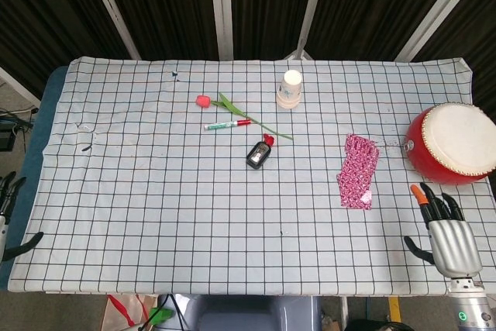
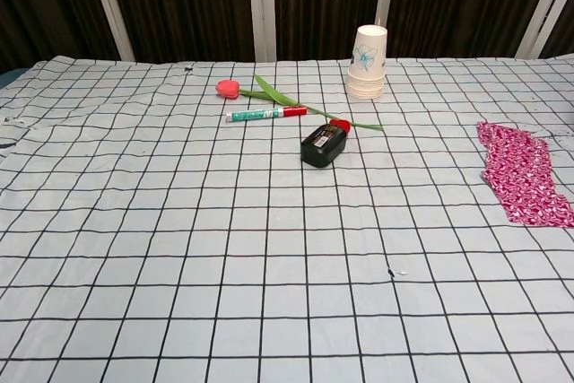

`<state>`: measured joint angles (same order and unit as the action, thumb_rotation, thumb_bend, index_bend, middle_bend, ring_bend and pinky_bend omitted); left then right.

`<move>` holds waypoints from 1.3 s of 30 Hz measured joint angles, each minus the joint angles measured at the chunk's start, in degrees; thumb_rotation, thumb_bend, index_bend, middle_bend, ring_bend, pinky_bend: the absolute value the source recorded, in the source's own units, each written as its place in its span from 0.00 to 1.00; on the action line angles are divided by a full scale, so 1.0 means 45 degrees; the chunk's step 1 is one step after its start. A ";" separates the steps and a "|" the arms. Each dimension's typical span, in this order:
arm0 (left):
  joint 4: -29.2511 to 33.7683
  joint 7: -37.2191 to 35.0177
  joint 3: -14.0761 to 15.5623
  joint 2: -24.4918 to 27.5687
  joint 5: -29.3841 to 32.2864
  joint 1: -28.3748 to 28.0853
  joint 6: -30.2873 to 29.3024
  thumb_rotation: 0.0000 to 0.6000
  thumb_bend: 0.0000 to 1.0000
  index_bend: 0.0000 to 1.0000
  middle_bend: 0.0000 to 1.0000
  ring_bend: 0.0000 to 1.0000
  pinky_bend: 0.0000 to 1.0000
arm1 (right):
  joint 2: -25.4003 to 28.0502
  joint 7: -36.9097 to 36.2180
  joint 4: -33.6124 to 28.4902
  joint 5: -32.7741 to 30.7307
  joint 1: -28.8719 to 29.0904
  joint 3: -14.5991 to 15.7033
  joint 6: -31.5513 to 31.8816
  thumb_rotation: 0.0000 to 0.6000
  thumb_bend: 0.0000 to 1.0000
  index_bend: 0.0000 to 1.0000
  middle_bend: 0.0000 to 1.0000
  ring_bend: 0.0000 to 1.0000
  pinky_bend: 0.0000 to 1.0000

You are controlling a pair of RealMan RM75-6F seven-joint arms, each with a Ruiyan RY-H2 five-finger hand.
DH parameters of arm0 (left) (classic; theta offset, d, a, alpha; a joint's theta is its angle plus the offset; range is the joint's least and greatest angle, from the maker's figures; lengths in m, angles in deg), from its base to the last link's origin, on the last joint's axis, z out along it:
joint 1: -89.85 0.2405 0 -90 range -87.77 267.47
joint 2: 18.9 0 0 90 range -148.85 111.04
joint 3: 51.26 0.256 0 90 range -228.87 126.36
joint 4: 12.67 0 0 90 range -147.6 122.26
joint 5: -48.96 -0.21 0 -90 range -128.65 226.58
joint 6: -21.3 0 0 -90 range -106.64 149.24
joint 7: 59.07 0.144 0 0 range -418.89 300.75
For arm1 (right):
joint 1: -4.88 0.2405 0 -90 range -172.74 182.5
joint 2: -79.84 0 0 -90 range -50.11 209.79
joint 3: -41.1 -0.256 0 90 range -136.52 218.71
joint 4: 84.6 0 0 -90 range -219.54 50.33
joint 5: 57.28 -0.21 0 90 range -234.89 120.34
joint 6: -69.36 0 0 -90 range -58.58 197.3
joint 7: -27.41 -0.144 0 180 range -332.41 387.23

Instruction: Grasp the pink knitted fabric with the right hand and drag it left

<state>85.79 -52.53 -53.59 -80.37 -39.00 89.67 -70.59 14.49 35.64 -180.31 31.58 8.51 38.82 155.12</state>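
The pink knitted fabric (image 1: 357,171) lies flat on the checked tablecloth at the right of the table; the chest view shows the fabric (image 2: 521,173) at its right edge. My right hand (image 1: 446,235) hovers at the near right corner, fingers apart and pointing away from me, holding nothing, well right of and nearer than the fabric. At the far left edge, off the table, my left hand (image 1: 9,218) shows only partly, its fingers spread and empty. Neither hand appears in the chest view.
A red drum (image 1: 452,144) with a white head stands right of the fabric, just beyond my right hand. A stack of paper cups (image 1: 290,88), an artificial tulip (image 1: 232,109), a marker pen (image 1: 226,124) and a small black bottle (image 1: 260,153) lie mid-table.
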 measured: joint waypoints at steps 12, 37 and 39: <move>0.0074 0.0117 0.0049 -0.0027 -0.0088 0.0003 0.0030 1.00 0.25 0.10 0.00 0.00 0.02 | -0.0042 0.0116 0.0050 -0.0129 0.0030 -0.0043 -0.0071 1.00 0.52 0.00 0.68 0.73 0.55; 0.0055 0.0036 0.0013 -0.0022 -0.0042 0.0007 0.0017 1.00 0.25 0.10 0.00 0.00 0.02 | -0.0086 0.1579 0.0002 -0.1202 0.0573 0.0216 -0.2094 1.00 0.86 0.00 0.82 0.84 0.66; 0.0050 0.0009 0.0013 -0.0014 -0.0056 0.0015 -0.0001 1.00 0.25 0.10 0.00 0.00 0.02 | -0.0193 0.1812 0.0092 -0.1368 0.0693 0.0255 -0.2381 1.00 0.86 0.00 0.82 0.84 0.66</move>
<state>86.01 -52.49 -53.53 -80.43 -39.25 89.73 -70.59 13.62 43.79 -179.90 25.42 11.63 39.96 144.40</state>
